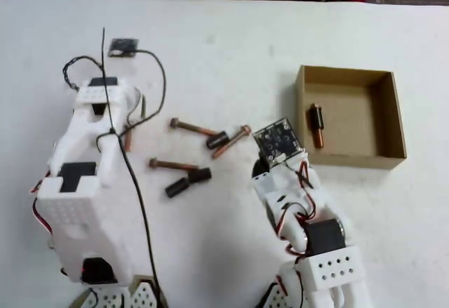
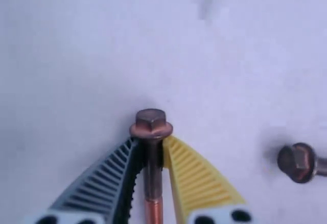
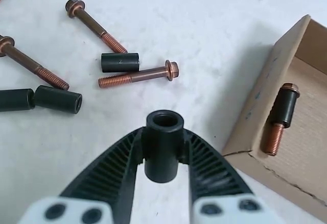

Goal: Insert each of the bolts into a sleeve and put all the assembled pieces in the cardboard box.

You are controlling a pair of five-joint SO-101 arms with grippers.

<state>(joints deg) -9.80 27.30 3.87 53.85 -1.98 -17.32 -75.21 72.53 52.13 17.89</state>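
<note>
left gripper clenched on copper-coloured hex-head metal bolt; right gripper clenched on black cylindrical sleeve. step judged: insertion; next calls for shank lined with bore. brown cardboard box, one assembled piece inside, at right gripper's 3 o'clock; loose bolts at 9.

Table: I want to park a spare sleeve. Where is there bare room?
Bare: the far table strip between the cable and the cardboard box, and the corner on the box's near side. Crowded: the middle, where loose bolts and sleeves lie.
</note>
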